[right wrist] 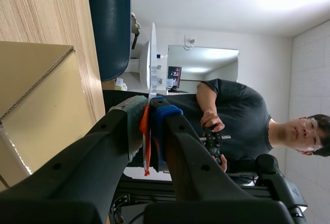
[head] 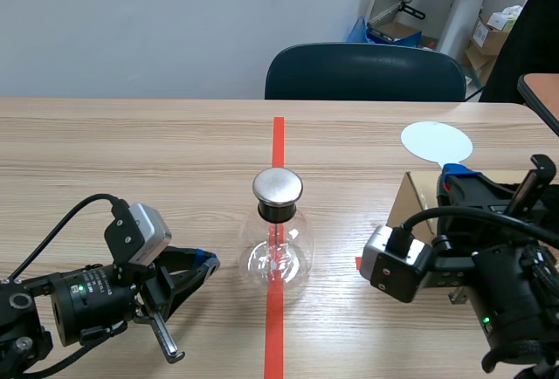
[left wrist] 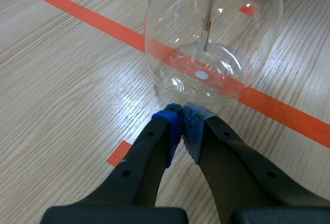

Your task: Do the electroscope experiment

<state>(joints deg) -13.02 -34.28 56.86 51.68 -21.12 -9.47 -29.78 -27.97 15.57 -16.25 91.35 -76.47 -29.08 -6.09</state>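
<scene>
The electroscope (head: 278, 237), a clear round flask under a metal cap (head: 278, 185), stood on the red tape line at the middle of the counter (head: 131, 152). In the scene view the left end effector (head: 206, 264) lay low at the flask's 8 o'clock, and only the left wrist view settled its state: both pads (left wrist: 193, 126) were pressed together on nothing, with the tips (left wrist: 183, 113) just beside the base of the glass (left wrist: 214, 53). That view also showed a thin strip (left wrist: 205, 33) hanging inside the flask. At the flask's 2 o'clock the scene view gave a white disc (head: 437, 142) face-on above a cardboard box (head: 417, 200), with the right end effector (head: 454, 172) at its lower rim. The right wrist view showed the same disc (right wrist: 153, 59) edge-on, clamped tight between the 2 pads of the right end effector (right wrist: 148, 111) together with an orange-red piece (right wrist: 146, 131). Only that view took in a person (right wrist: 232, 115) in a dark shirt holding a controller beyond the dark chair (right wrist: 108, 22).
</scene>
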